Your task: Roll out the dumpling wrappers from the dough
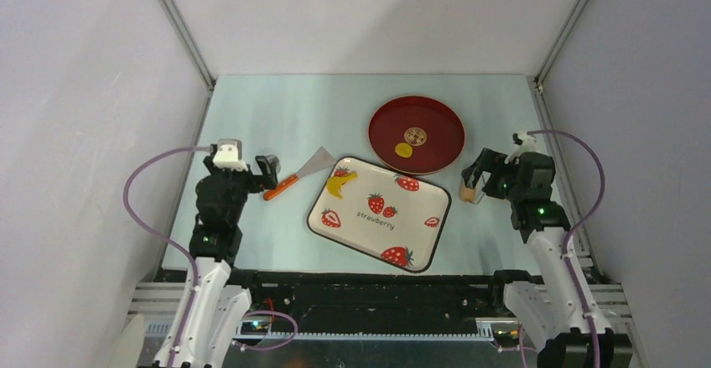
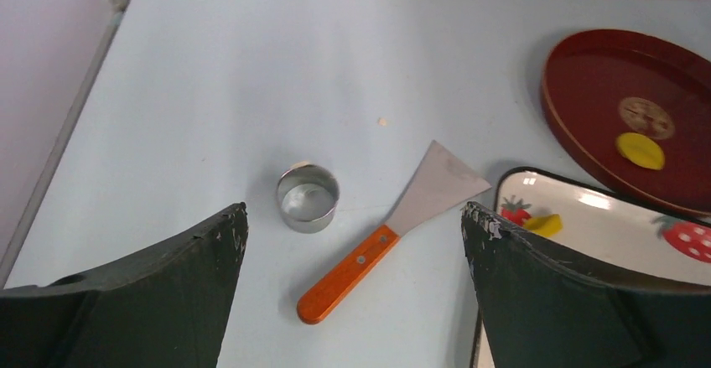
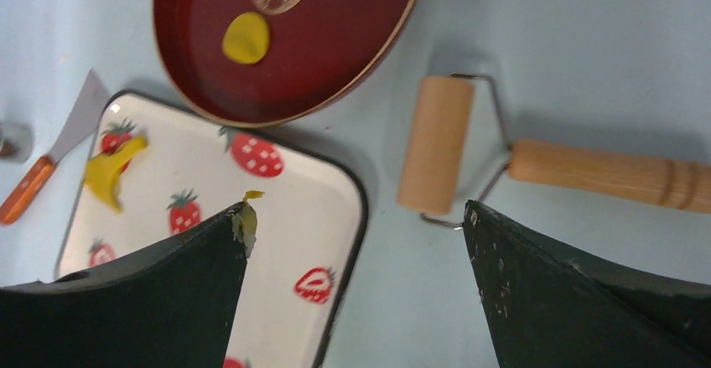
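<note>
Lying flat inside the red plate, just beside its gold centre emblem, the dumpling wrapper is a small, smooth, bright-yellow disc. Banana-shaped dough rests on the strawberry tray touching that plate. The left gripper and right gripper are both spread wide, grasping nothing.

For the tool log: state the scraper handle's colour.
The scraper handle is orange, clearest in the left wrist view.

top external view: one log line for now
left claw open | right claw open | wrapper on red plate | dough scrap on strawberry tray | roller on table
</note>
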Motion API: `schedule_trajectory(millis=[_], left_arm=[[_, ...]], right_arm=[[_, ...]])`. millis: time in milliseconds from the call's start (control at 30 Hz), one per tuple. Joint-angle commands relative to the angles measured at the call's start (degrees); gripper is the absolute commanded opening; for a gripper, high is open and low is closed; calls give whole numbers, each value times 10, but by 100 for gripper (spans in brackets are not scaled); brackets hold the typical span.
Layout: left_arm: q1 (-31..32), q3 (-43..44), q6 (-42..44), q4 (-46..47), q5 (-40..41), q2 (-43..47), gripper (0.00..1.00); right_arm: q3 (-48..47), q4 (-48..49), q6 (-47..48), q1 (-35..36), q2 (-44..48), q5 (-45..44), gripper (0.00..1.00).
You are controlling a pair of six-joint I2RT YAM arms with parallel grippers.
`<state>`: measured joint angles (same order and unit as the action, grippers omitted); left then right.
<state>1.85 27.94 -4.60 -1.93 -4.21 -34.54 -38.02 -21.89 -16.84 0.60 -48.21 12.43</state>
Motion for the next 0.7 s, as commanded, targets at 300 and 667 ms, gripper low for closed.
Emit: schedule_trajectory(millis=[300, 667], left_arm=[[-5, -178, 44, 352, 190, -80, 100], [-16, -173, 51, 631, 187, -372, 100]], right_arm=[[245, 499, 82, -21, -9, -168, 100], [216, 700, 105, -27, -256, -193, 99]])
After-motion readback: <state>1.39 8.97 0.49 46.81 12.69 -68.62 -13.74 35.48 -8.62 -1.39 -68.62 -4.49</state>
